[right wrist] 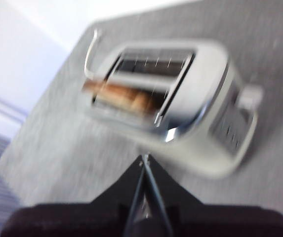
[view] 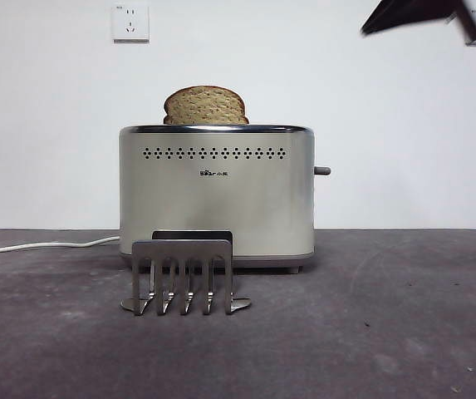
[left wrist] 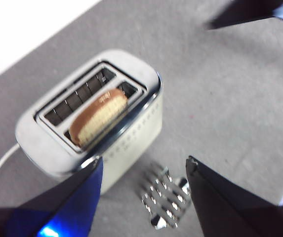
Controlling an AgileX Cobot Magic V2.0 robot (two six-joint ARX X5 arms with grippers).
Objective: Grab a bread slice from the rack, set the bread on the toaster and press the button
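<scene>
Bread first: the speckled tan wholemeal slice with its dark brown crust (view: 205, 105) already stands in one slot of the boxy cream-beige toaster with the chrome top rim (view: 217, 195), its rounded top showing above the rim, while the small grey metal toast rack with comb-like prongs (view: 184, 276) stands bare just before the toaster, toward the near edge of the dark grey table (view: 404, 332). What remains, by my judgement, is the small dark grey lever knob (view: 322, 170) on the toaster's narrow side. The right gripper (right wrist: 145, 170), jaws pressed together to a point, sweeps high through the air to the right of the toaster; that closed tip suits pressing. It should come down squarely upon the knob and push straight along its slot, lest it slip off sideways or shove the toaster. The left gripper (left wrist: 143, 170) hovers above the rack, jaws spread wide and holding nothing.
</scene>
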